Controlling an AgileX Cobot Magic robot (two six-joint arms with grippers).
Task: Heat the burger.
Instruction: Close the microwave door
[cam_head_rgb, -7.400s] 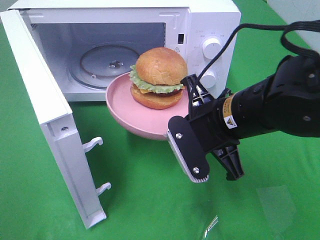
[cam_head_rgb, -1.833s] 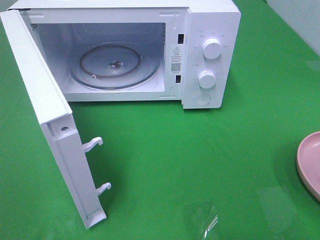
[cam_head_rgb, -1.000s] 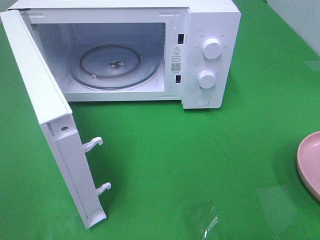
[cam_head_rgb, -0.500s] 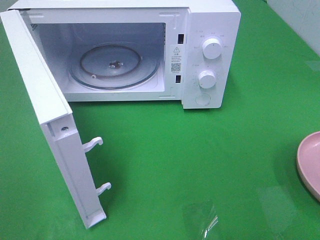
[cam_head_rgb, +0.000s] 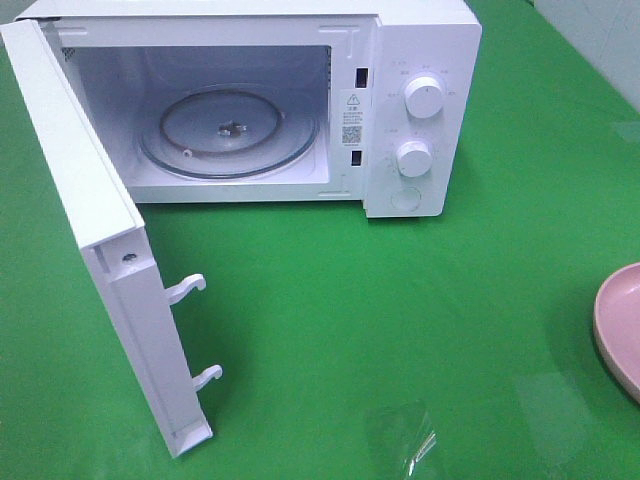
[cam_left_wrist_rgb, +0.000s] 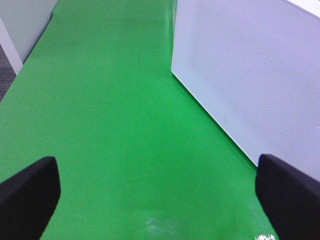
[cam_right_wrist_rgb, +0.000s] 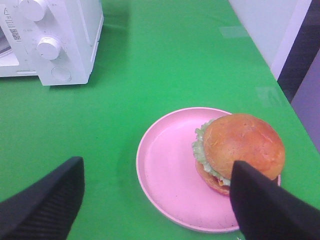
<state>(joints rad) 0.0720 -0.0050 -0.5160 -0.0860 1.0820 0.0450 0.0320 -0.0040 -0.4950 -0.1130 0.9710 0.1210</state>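
The round burger (cam_right_wrist_rgb: 239, 150) with its golden-brown bun, green lettuce and yellow cheese sits on the round pink plate (cam_right_wrist_rgb: 165, 172), toward one side of it. The plate rests on the green table top (cam_head_rgb: 400, 320) near its right edge, well apart from the white microwave oven (cam_head_rgb: 400, 60) at the back. The oven's white door (cam_head_rgb: 100, 250) is swung wide open, so the clear glass turntable (cam_head_rgb: 230, 130) inside is bare and ready for food. The right gripper (cam_right_wrist_rgb: 155, 200) hangs over the plate with its black fingers (cam_right_wrist_rgb: 45, 200) spread wide, holding nothing. The left gripper (cam_left_wrist_rgb: 157, 200) waits beside the open door, fingers spread wide too.
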